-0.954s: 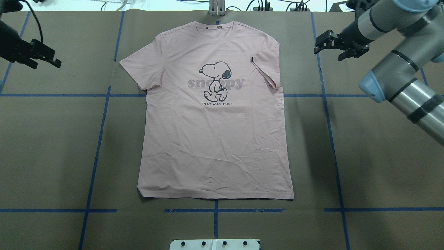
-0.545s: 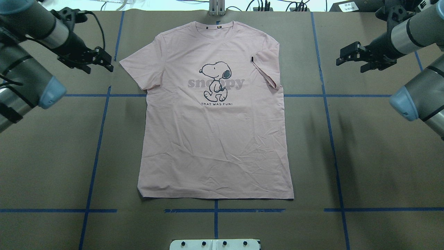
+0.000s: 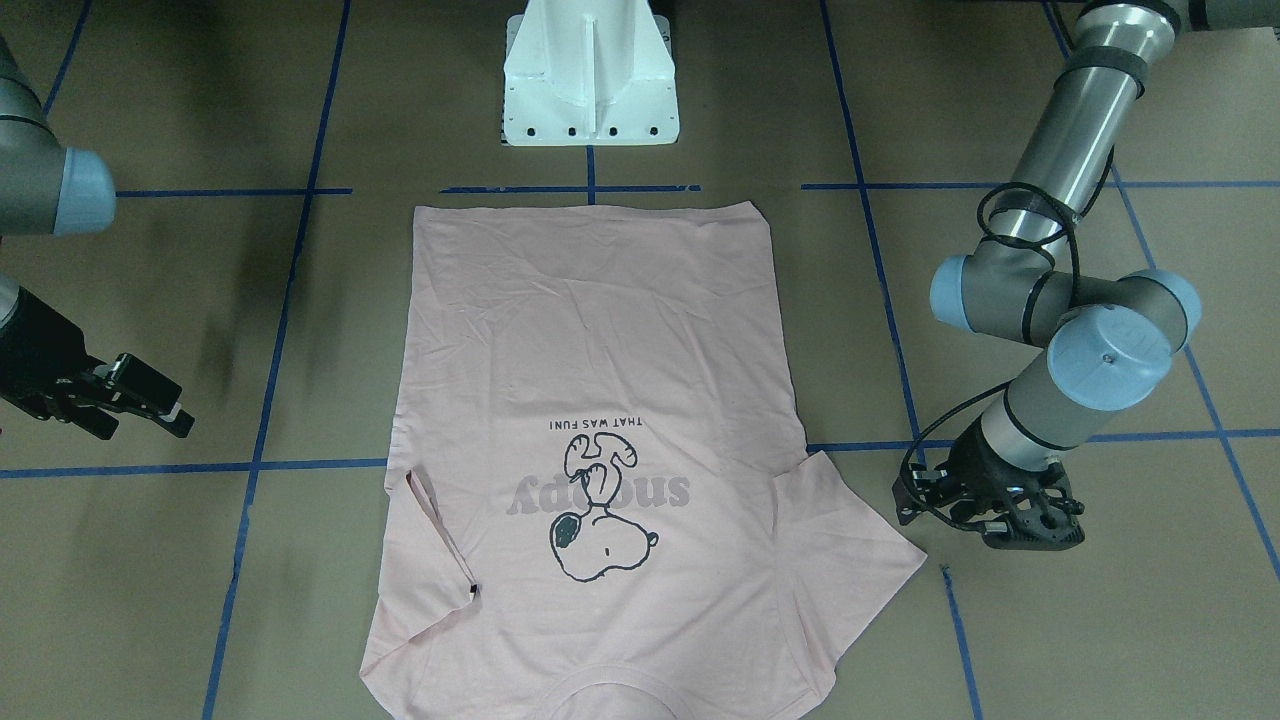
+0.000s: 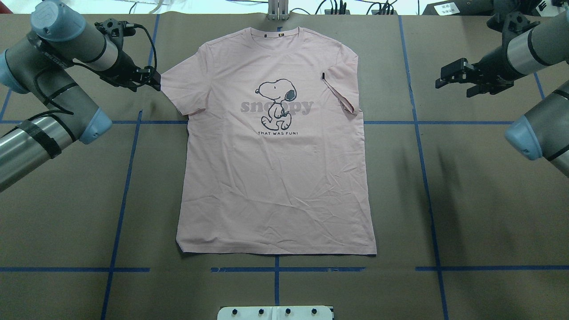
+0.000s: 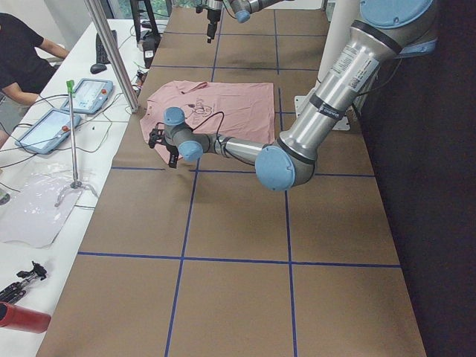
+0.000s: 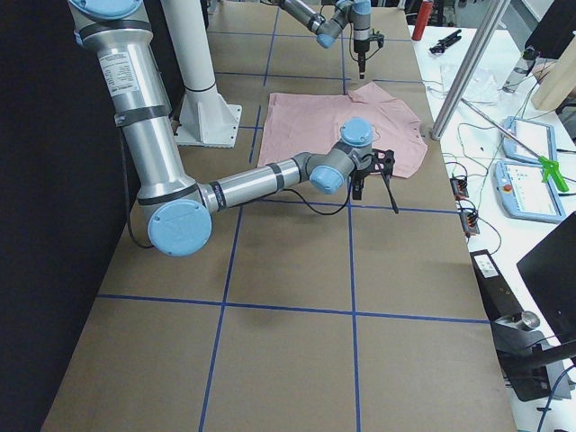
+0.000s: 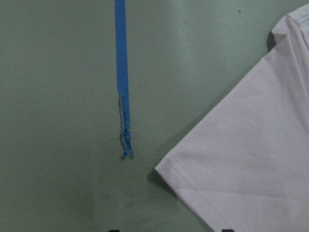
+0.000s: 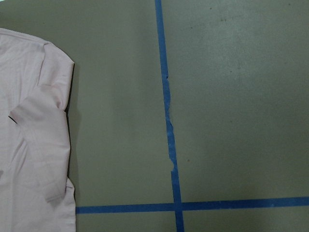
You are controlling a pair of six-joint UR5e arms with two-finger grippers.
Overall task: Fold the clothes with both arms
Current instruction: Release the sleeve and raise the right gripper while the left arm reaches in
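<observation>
- T-shirt [image 4: 275, 178]: flat, print up, mid-table [image 4: 489, 200]; collar at the far edge, hem toward my white base [image 4: 275, 312].
- Room: brown paper stretches wide on both sides, crossed by blue tape lines [image 4: 420, 155].
- My left gripper [image 4: 153, 82]: fingers spread, holding nothing, just beside the sleeve corner [image 7: 159, 169].
- My right gripper [image 4: 444, 79]: fingers spread, holding nothing, well apart from the folded-in sleeve [image 4: 342, 93], one tape line between.

Pale pink T-shirt [image 4: 275, 178] lies flat, print up, between left claw [image 4: 152, 81] and right claw [image 4: 445, 78].
</observation>
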